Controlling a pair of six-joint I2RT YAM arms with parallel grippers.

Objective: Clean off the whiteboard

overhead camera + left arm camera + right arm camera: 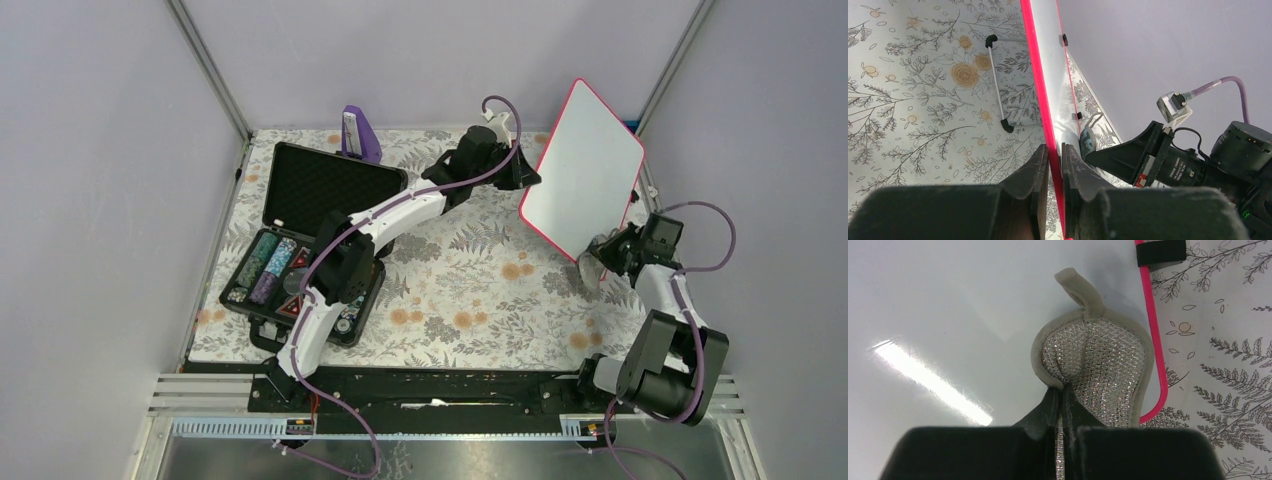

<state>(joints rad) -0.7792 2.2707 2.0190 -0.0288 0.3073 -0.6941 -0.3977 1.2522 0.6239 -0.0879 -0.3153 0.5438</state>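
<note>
The whiteboard (585, 170), white with a red-pink rim, is held tilted up above the table at the right rear; its face shows no writing. My left gripper (527, 178) is shut on its left edge; in the left wrist view the rim (1040, 100) runs between my fingers (1055, 155). My right gripper (600, 258) is shut on a silver mesh sponge with a grey border (1098, 370), pressed against the board's face (948, 315) near its lower right corner. The sponge also shows in the top view (592, 266) and in the left wrist view (1087, 141).
An open black case (305, 240) with poker chips lies at the left. A purple object (358, 135) stands behind it. A thin white stand with black ends (998, 82) lies on the floral tablecloth (470, 290) under the board. Grey walls enclose the table.
</note>
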